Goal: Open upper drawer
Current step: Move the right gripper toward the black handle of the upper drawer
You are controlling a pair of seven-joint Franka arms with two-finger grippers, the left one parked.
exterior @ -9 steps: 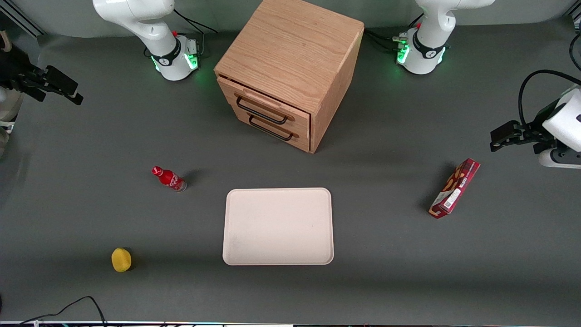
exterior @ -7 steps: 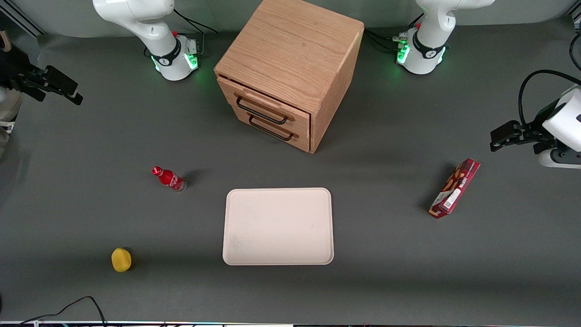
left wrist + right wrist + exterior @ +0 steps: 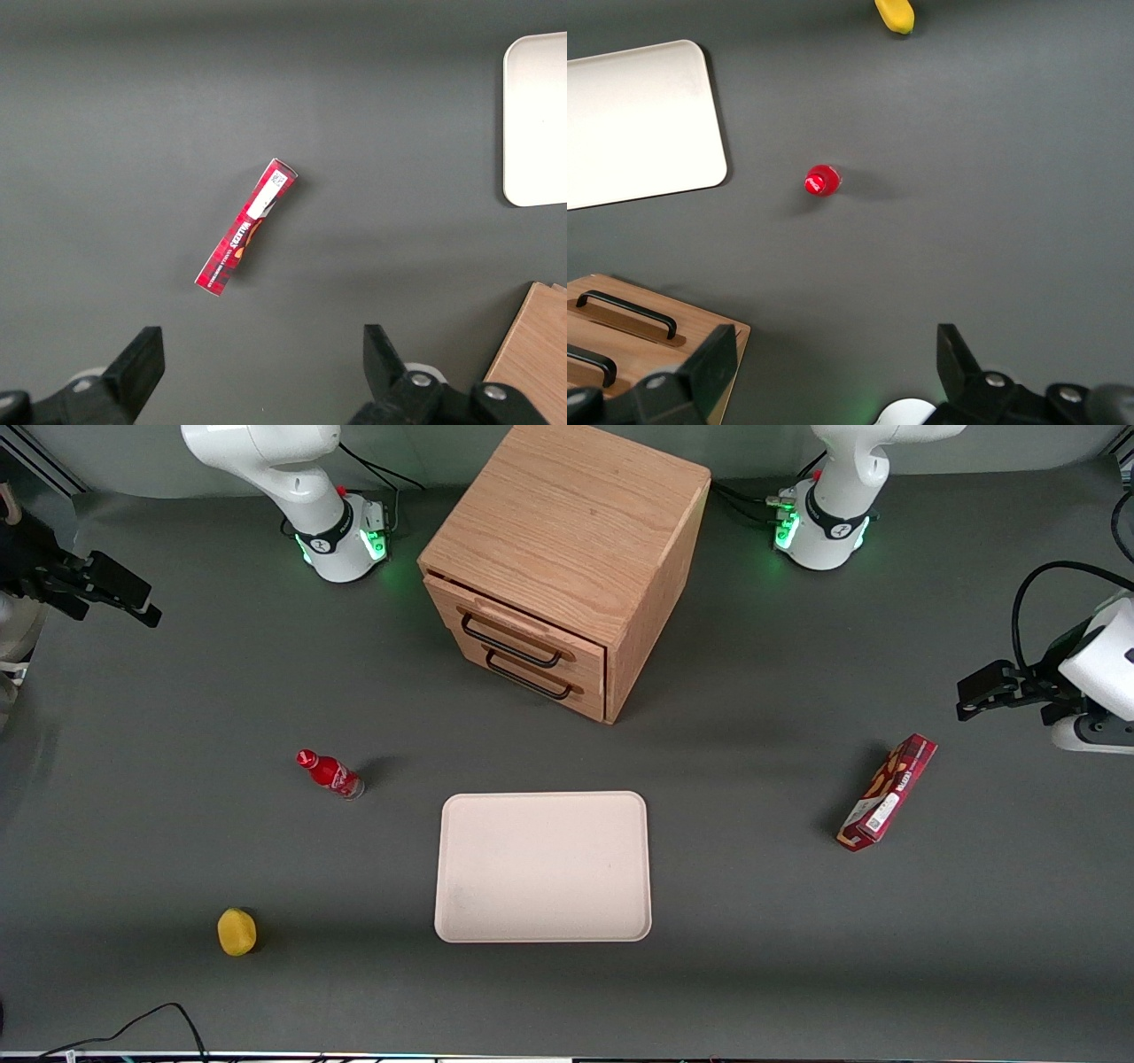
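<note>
At the working arm's end of the counter, hand hovering, fingers spread apart, grasping nothing; well apart from it, toward the counter's middle, upper drawer in its cabinet, barely ajar, black handle untouched.

Legible text on the red box

The cabinet is light oak with wavy grain, and its upper drawer carries a thin black handle. The black end effector hangs above the dark grey table. The tray is cream, the bottle red, the fruit yellow, the box red-patterned.
</note>
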